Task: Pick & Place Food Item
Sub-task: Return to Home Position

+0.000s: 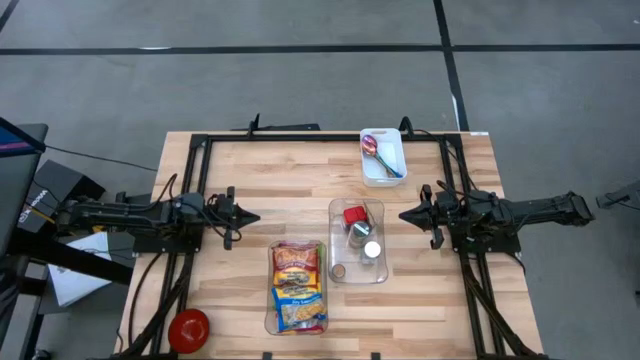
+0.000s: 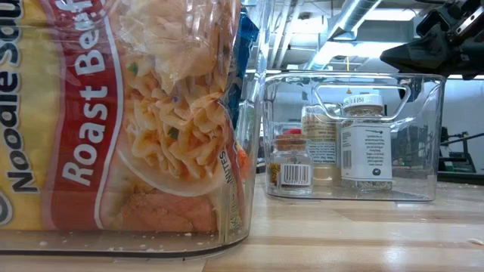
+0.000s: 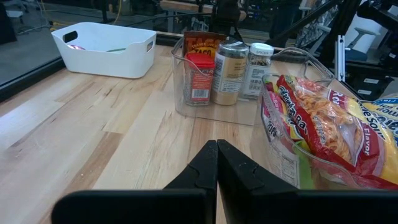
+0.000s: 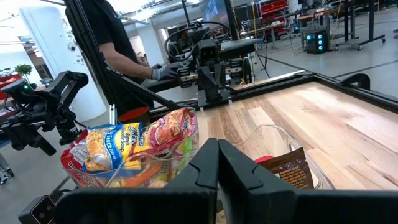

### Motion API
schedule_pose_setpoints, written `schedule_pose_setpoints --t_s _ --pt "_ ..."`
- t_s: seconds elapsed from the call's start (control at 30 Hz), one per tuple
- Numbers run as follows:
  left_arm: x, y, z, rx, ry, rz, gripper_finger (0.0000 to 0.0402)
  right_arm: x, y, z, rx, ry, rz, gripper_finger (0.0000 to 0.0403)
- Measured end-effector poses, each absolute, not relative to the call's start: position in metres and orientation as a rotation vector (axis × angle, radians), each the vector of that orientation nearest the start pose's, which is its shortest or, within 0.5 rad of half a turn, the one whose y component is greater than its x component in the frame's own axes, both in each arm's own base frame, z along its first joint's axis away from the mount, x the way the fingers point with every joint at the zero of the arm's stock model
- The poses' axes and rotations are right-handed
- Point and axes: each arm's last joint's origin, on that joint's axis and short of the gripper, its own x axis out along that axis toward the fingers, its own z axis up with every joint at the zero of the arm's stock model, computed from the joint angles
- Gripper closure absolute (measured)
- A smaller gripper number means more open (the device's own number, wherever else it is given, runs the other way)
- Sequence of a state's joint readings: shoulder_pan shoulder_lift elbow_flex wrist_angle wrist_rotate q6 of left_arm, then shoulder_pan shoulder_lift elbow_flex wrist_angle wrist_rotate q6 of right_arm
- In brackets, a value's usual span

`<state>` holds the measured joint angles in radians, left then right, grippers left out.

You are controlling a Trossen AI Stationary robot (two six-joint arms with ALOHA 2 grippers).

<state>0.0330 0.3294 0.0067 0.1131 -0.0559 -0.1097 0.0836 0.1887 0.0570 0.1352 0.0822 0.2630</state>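
Observation:
Several noodle packets (image 1: 297, 285) lie in a clear bin (image 1: 270, 322) near the table's front edge; they fill the left of the low view (image 2: 121, 113). Beside it, a second clear bin (image 1: 381, 275) holds spice jars (image 3: 214, 73) standing upright. My left gripper (image 1: 255, 217) hovers shut above the table's left half, pointing toward the bins, its tip (image 3: 217, 146) short of them. My right gripper (image 1: 403, 214) hovers shut on the right, just beside the jar bin, pointing left (image 4: 217, 144). Neither touches anything.
A white tub (image 1: 383, 156) with spoons stands at the far edge. A red bowl (image 1: 188, 329) sits at the near left corner. A black frame (image 1: 200, 140) runs around the table. A person (image 4: 118, 43) stands beyond the left arm's side. The jar bin lies between the grippers.

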Motion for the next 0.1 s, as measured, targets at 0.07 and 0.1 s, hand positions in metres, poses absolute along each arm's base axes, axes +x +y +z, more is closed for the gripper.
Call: schedule_pose_setpoints --t_s 0.07,0.1 --pt "0.1160 0.0054 0.1480 -0.107 0.205 0.100 0.0401 0.1079 0.0066 0.1807 0.263 -0.003 0.002 0.0403" --pt "0.1160 0.0054 0.1480 -0.107 0.204 0.100 0.0401 0.1079 0.0067 0.1807 0.263 -0.004 0.002 0.0403"
